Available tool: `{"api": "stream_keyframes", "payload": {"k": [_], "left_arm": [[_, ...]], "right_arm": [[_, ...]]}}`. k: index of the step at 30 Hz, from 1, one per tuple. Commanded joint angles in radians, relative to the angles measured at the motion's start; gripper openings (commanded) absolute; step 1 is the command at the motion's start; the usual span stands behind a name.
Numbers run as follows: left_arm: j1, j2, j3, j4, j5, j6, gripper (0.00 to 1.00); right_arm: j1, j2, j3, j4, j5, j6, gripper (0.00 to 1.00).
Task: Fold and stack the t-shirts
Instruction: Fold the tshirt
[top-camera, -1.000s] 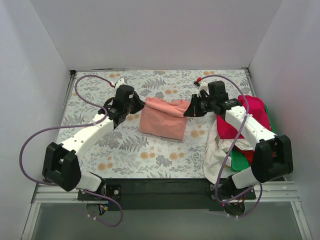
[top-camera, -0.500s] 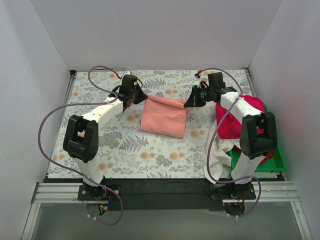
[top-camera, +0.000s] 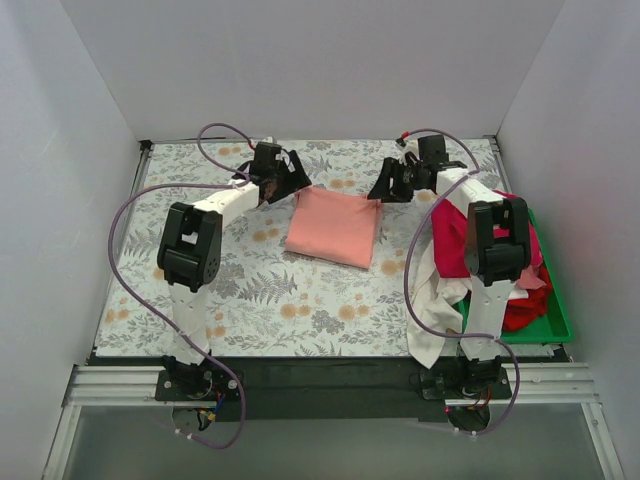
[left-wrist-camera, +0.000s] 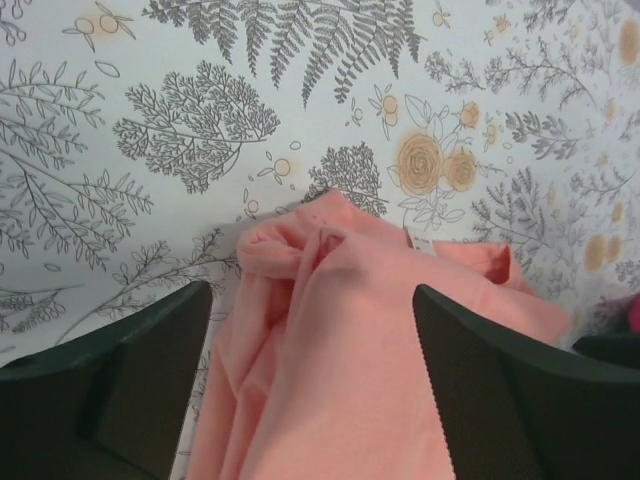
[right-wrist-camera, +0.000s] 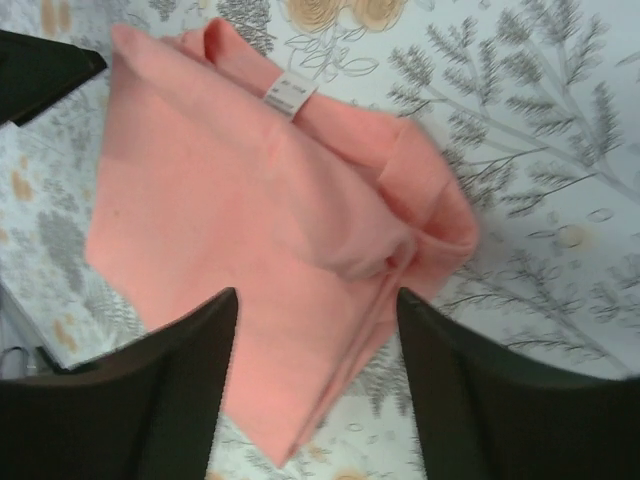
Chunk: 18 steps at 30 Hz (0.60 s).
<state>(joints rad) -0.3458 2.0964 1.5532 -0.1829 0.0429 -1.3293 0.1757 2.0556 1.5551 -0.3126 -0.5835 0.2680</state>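
A salmon-pink t-shirt (top-camera: 335, 228) lies folded into a rectangle on the floral table, toward the back centre. My left gripper (top-camera: 290, 181) is open just above its far left corner, and the pink cloth (left-wrist-camera: 340, 380) lies loose between the spread fingers (left-wrist-camera: 130, 380). Over the far right corner my right gripper (top-camera: 386, 186) is open too, with the shirt (right-wrist-camera: 250, 200) and its small white label (right-wrist-camera: 290, 95) below. The other t-shirts sit heaped at the right: magenta (top-camera: 452, 240), white (top-camera: 430, 300), red (top-camera: 525, 305).
A green plastic tray (top-camera: 555, 320) holds part of the heap at the table's right edge. White walls close in the left, back and right sides. Purple cables (top-camera: 130, 220) loop off both arms over the floral cloth (top-camera: 260, 290).
Both grippers have gone from shut to open and let go of the pink shirt's far corners. The arms moved toward the back wall, and the shirt now lies flat.
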Motion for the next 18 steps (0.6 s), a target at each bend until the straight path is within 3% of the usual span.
{"api": "stream_keyframes", "payload": {"k": [1, 3, 6, 12, 18], "left_arm": [[0.01, -0.025, 0.048, 0.003, 0.017, 0.065, 0.89], [0.01, -0.054, 0.021, 0.01, 0.02, 0.068, 0.91], [0.01, -0.088, -0.036, 0.02, 0.035, 0.067, 0.92], [0.01, -0.217, -0.217, 0.023, 0.055, 0.015, 0.95], [0.01, -0.429, -0.421, 0.037, 0.032, -0.034, 0.96]], "right_arm": [[-0.015, 0.006, 0.077, 0.024, 0.065, 0.01, 0.76], [-0.015, -0.005, 0.066, 0.023, 0.068, 0.007, 0.91], [-0.013, -0.051, -0.001, 0.026, 0.073, 0.004, 0.96], [0.034, -0.169, -0.205, 0.064, 0.18, 0.025, 0.96], [0.1, -0.222, -0.317, 0.105, 0.296, 0.063, 0.84]]}}
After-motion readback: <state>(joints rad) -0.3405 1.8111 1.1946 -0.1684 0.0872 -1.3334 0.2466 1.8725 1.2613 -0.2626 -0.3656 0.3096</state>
